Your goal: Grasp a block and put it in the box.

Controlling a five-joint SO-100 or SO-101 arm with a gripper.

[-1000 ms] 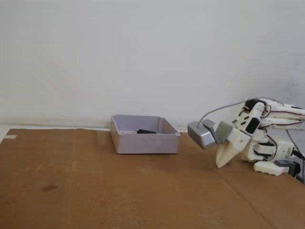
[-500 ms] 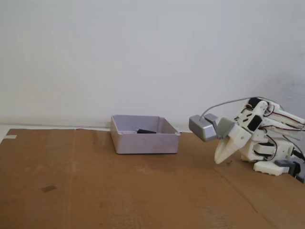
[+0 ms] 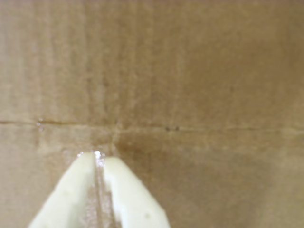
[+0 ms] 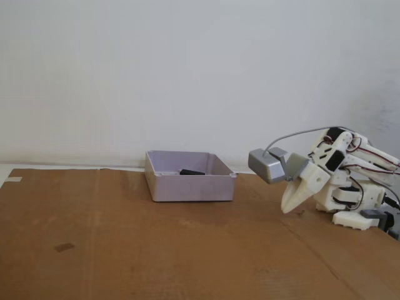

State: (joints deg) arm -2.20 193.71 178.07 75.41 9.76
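1. The claw (image 3: 98, 156) is closed, with its two white fingers (image 3: 71, 190) pressed together and nothing between them.
2. In the fixed view the claw (image 4: 285, 210) points down, with its tip close above the worktop (image 4: 156, 250).
3. The worktop is covered with brown cardboard.
4. A grey camera (image 4: 267, 165) with a cable sits on the arm just above the claw.
5. The box (image 4: 189, 176) stands on the worktop, well apart from the claw, to its left in the fixed view.
6. The block (image 4: 192, 172) lies inside the box, near the back wall.
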